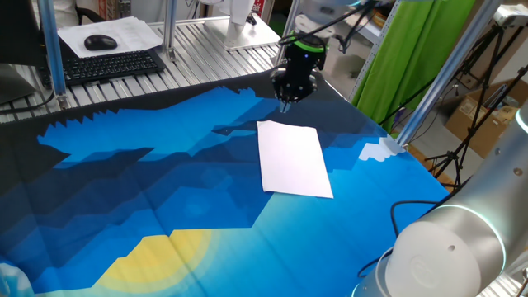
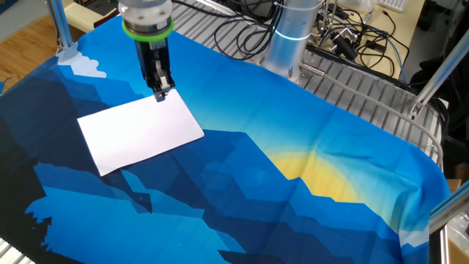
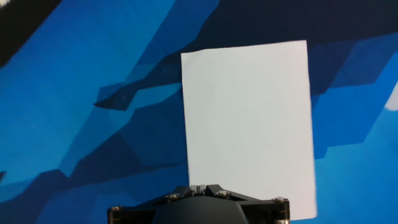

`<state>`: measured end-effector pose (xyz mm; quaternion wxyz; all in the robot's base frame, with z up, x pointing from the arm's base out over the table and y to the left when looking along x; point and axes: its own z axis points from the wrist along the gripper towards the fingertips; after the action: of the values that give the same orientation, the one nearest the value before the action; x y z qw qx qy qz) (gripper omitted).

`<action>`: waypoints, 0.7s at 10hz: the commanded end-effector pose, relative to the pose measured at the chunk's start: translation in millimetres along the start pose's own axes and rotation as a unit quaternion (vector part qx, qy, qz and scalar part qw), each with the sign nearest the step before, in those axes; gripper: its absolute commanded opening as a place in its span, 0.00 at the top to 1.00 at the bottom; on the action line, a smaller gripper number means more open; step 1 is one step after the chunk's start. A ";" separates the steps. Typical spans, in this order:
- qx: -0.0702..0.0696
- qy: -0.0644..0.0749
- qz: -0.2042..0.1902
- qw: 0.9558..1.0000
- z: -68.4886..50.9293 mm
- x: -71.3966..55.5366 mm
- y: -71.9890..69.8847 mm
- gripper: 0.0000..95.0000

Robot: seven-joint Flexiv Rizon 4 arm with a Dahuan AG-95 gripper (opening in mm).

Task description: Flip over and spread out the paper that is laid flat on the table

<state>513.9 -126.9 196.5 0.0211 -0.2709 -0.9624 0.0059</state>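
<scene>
The paper (image 1: 293, 157) is a blank white sheet that lies flat on the table (image 1: 165, 214) with its blue and navy cloth. It also shows in the other fixed view (image 2: 139, 132) and in the hand view (image 3: 249, 118). My gripper (image 1: 285, 106) hangs well above the sheet's far edge, near one corner, and points down. In the other fixed view the gripper (image 2: 160, 94) stands at the sheet's far corner. In the hand view the gripper (image 3: 202, 186) has its fingers pressed together with nothing between them. The tips do not touch the paper.
A ribbed silver bench (image 1: 198, 41) behind the table carries a keyboard (image 1: 111, 66), a mouse (image 1: 101, 41) on white sheets and a white stand. The arm's base (image 2: 293, 33) and cables (image 2: 359, 37) stand at the table's edge. Metal posts (image 1: 441, 70) rise at the corners.
</scene>
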 end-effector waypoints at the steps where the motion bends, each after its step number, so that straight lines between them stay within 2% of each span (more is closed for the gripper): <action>1: 0.017 0.011 -0.026 0.999 1.9 -0.7 -0.6 1.00; 2: 0.024 0.010 -0.040 0.999 2.8 -1.8 -1.1 1.00; 7: 0.024 0.022 -0.078 0.996 6.9 -6.3 -4.5 1.00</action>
<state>515.1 -134.7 189.2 0.0500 -0.1933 -0.9796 0.0213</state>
